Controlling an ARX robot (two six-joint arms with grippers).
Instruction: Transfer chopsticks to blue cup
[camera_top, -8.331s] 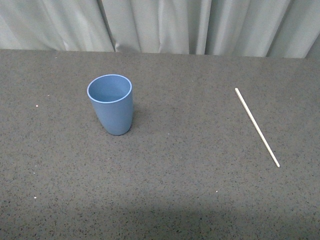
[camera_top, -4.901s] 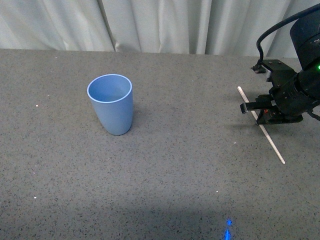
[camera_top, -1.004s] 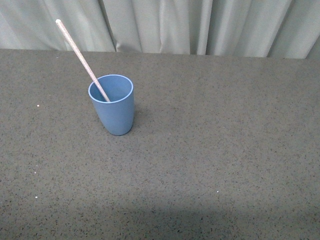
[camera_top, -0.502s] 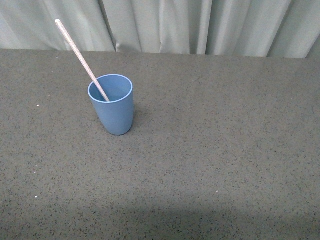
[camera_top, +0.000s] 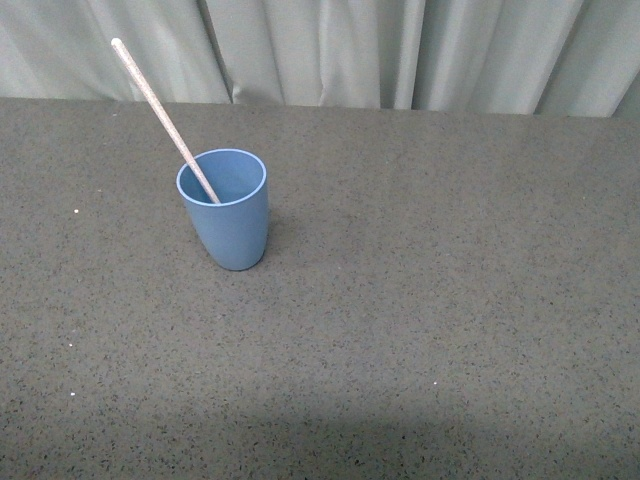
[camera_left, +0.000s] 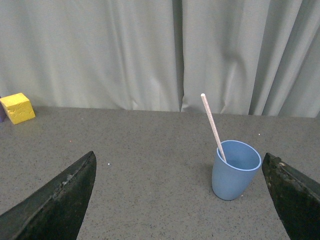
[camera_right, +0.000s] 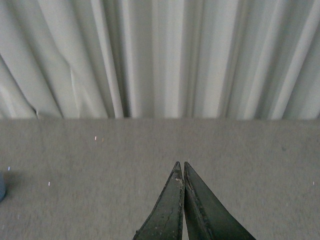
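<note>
The blue cup (camera_top: 229, 212) stands upright on the dark grey table, left of centre in the front view. The chopstick (camera_top: 160, 111) stands in it, leaning up and to the left well above the rim. Neither arm shows in the front view. In the left wrist view the cup (camera_left: 234, 170) with the chopstick (camera_left: 211, 124) stands some way ahead of my open left gripper (camera_left: 182, 195), whose jaws are spread wide and empty. My right gripper (camera_right: 181, 166) is shut on nothing and points at bare table; a sliver of the cup (camera_right: 1, 185) shows at that view's edge.
A pale curtain (camera_top: 330, 50) hangs behind the table's far edge. A yellow block (camera_left: 17, 107) sits on the table far off to one side in the left wrist view.
The chopstick, which earlier lay on the table at the right, now stands in the cup. The right arm has left the front view. Nothing has moved in the last second.
</note>
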